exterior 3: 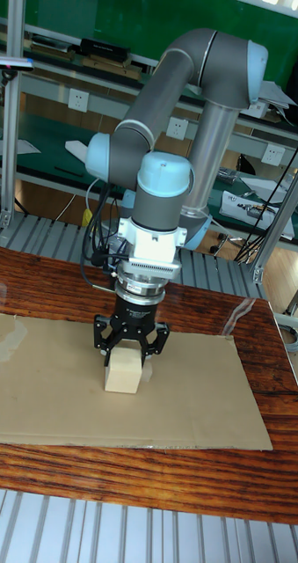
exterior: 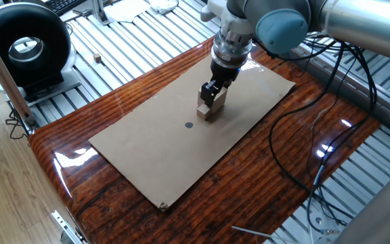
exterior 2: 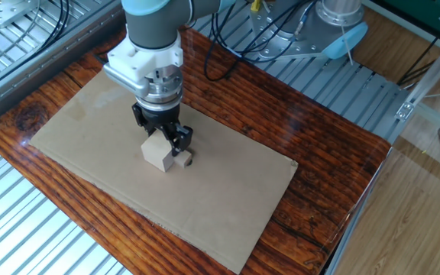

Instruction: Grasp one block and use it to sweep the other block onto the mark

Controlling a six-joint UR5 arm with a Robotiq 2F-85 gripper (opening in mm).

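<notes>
My gripper (exterior 2: 162, 142) is shut on the larger tan block (exterior 2: 156, 153), which rests low on the brown cardboard (exterior 2: 90, 130). The small tan block (exterior 2: 182, 159) touches the big block's right side, just below one finger. In the other fixed view the small block sits over the mark, with only a dark sliver (exterior 2: 190, 161) showing at its right edge. In one fixed view the mark (exterior: 189, 125) lies uncovered a short way from the held block (exterior: 208, 111) and gripper (exterior: 210, 100). The tall fixed view shows the gripper (exterior 3: 129, 350) around the big block (exterior 3: 124, 371); the small block shows just behind the big one's right side.
The cardboard lies on a glossy wooden table (exterior: 263, 169) ringed by metal slats. A black round device (exterior: 22, 44) stands at the far left corner. Black cables (exterior: 330, 135) hang over the table's right side. A tiny brown piece (exterior: 97, 58) lies on the slats.
</notes>
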